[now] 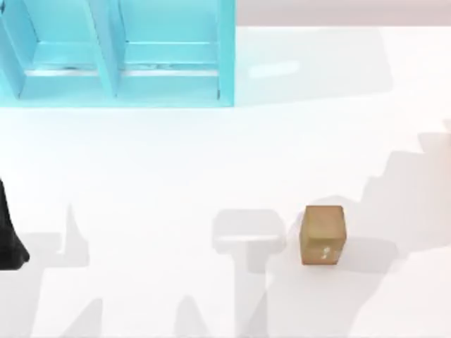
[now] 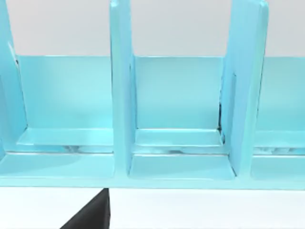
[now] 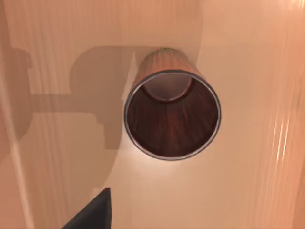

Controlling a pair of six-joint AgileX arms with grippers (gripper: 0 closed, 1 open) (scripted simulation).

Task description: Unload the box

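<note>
On the white table (image 1: 141, 176), a small brown block (image 1: 323, 234) sits right of centre, near the front edge, upright. Teal rack (image 1: 120, 53) with upright dividers stands at the back left. Left arm (image 1: 8, 232) is parked at the left edge; its wrist view faces the rack's compartments (image 2: 178, 109). Right wrist view looks down into a tan-walled box (image 3: 57, 143) at a dark wooden cup (image 3: 171, 114) (mouth facing the camera). Can't tell the state of either hand.

No legible text, label, brand or number is showing; the small brown block (image 1: 323, 235) is bearing only a pale, unreadable mark.
</note>
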